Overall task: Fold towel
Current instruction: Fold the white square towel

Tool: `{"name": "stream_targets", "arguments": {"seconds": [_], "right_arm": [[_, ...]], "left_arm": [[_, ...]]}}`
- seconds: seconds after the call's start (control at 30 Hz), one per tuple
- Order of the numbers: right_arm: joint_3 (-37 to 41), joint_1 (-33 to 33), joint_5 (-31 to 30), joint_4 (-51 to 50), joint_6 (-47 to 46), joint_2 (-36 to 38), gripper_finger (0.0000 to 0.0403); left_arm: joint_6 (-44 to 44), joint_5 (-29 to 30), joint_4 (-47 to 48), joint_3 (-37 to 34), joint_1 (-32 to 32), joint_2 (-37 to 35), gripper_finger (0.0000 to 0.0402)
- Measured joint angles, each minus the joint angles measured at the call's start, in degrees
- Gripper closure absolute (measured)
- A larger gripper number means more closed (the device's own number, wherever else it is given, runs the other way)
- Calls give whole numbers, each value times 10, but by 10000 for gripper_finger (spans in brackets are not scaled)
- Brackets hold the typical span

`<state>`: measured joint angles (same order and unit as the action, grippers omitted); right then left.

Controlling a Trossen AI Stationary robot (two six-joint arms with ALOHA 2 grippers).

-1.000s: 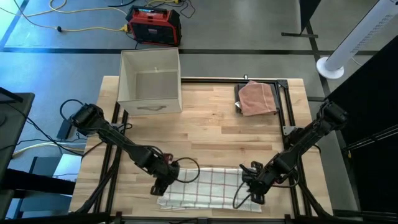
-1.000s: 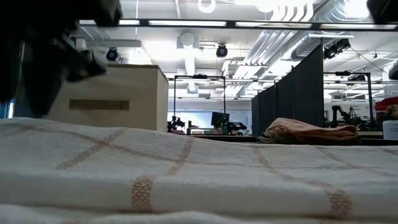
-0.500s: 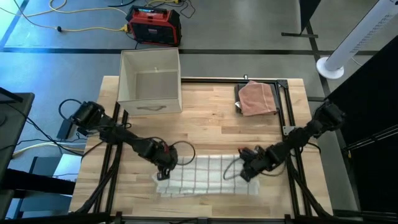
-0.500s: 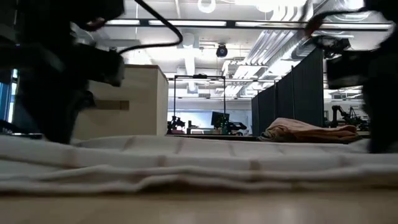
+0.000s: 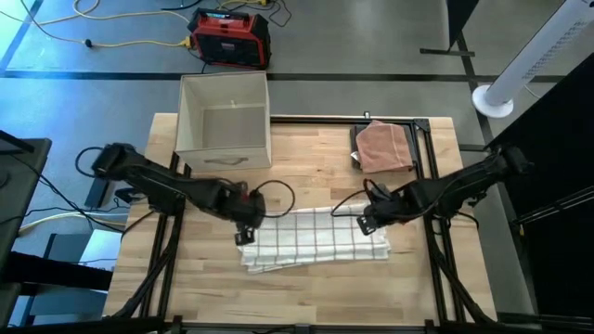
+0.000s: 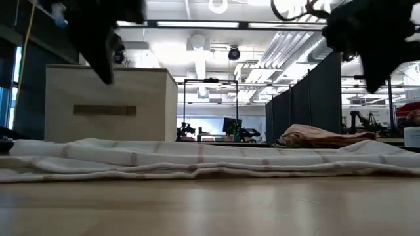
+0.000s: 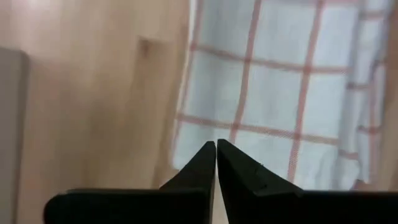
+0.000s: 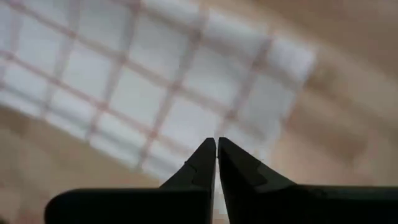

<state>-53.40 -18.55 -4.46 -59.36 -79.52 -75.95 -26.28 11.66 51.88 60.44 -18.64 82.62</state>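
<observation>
Both claws now sit over the far edge of the checked towel (image 5: 316, 238): our left claw (image 5: 247, 226) at the towel's left end, left of centre in the high view, and our right claw (image 5: 368, 223) at its right end, right of centre. Each wrist view shows the two fingertips pressed together to a point with no cloth between them, so we judge both claws closed and holding nothing, the left claw (image 7: 216, 144) hovering over the towel's corner where it meets the bare bench (image 5: 316, 176), the right claw (image 8: 216, 142) over checked cloth.

A second ago the towel lay nearer the bottom of the high view, with both claws at its lower edge. Half a second ago the claws had moved up the frame with the cloth. Now the towel lies in a band about as deep as before across the middle of the bench, its near side showing a doubled, slightly rumpled layer at the lower left. The low view agrees: one layer rests on another, flat along the wood.

We take this to mean the first fold, front edge carried over to the back edge, is laid down and released. What seems left is a second fold across the length, and perhaps squaring the skewed lower-left corner first.

A pink folded cloth (image 5: 383, 146) lies at the upper right of the bench, and an open box (image 5: 224, 122) stands at the upper left, both well apart from the towel.
</observation>
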Motion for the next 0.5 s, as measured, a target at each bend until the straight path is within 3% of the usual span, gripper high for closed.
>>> {"name": "stream_targets", "arguments": {"seconds": [0.17,0.3,0.5], "right_arm": [[-9,2,31,-23,-47,-15,359],[33,20,69,8,-58,-37,314],[99,32,62,76,-80,-44,239]], "left_arm": [[14,-17,10,-32,-28,-38,340],[-9,-53,-50,-91,-45,-35,294],[-21,-56,-129,-146,-53,-15,252]]}}
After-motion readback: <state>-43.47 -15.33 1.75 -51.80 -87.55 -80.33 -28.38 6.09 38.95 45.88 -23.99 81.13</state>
